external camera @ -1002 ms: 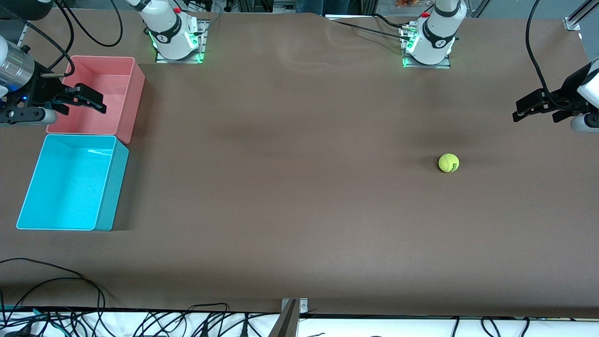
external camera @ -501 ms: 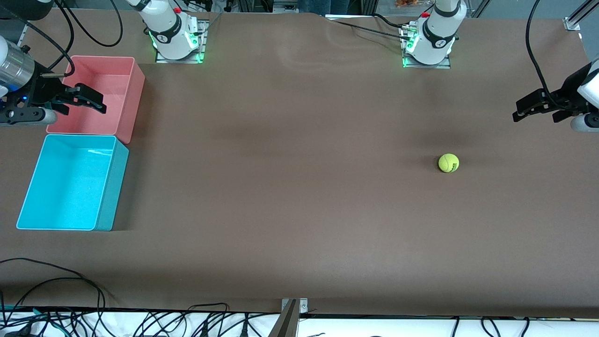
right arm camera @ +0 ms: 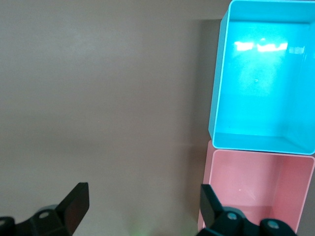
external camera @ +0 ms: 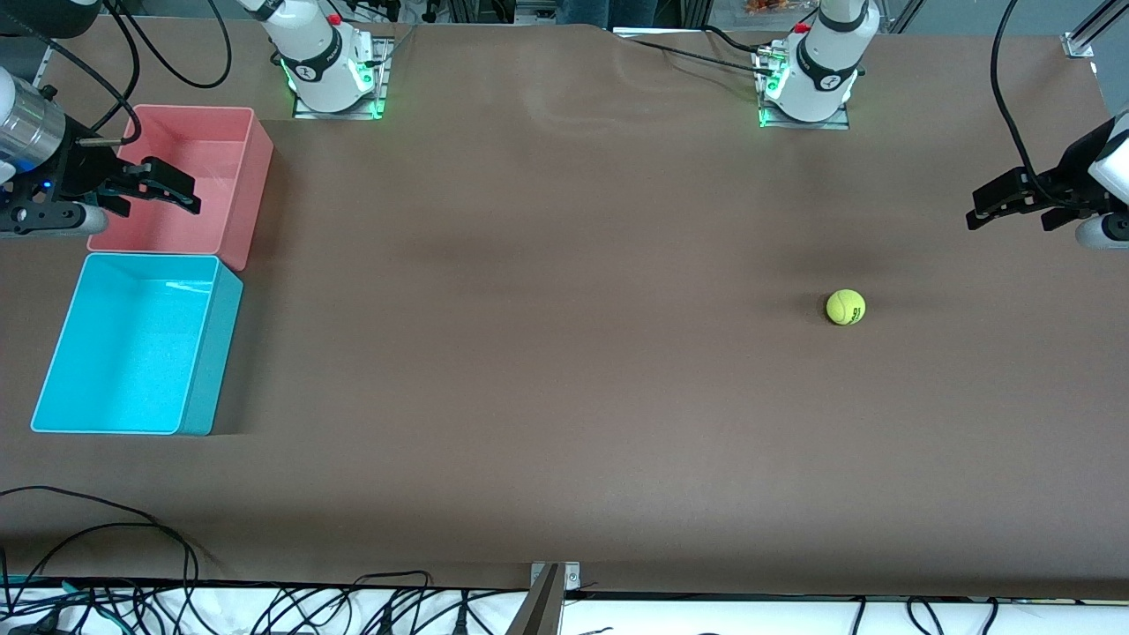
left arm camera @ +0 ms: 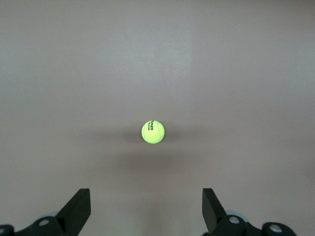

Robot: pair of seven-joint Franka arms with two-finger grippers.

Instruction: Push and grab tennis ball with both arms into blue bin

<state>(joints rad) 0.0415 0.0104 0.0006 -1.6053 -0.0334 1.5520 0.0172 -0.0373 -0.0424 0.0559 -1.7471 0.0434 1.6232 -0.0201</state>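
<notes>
The tennis ball [external camera: 845,307] lies on the brown table toward the left arm's end; it also shows in the left wrist view [left arm camera: 152,132]. My left gripper [external camera: 1005,201] hangs open and empty above the table edge at that end, apart from the ball; its own view shows the fingers spread wide [left arm camera: 145,212]. The blue bin [external camera: 198,353] stands empty at the right arm's end, and shows in the right wrist view [right arm camera: 219,93]. My right gripper [external camera: 168,187] hangs open and empty over the pink bin; in its own view it is wide open [right arm camera: 143,206].
A pink bin [external camera: 256,168] stands against the blue bin, farther from the front camera; it also shows in the right wrist view [right arm camera: 210,191]. Both arm bases [external camera: 331,66] [external camera: 807,75] stand along the table's back edge. Cables [external camera: 106,547] lie along the front edge.
</notes>
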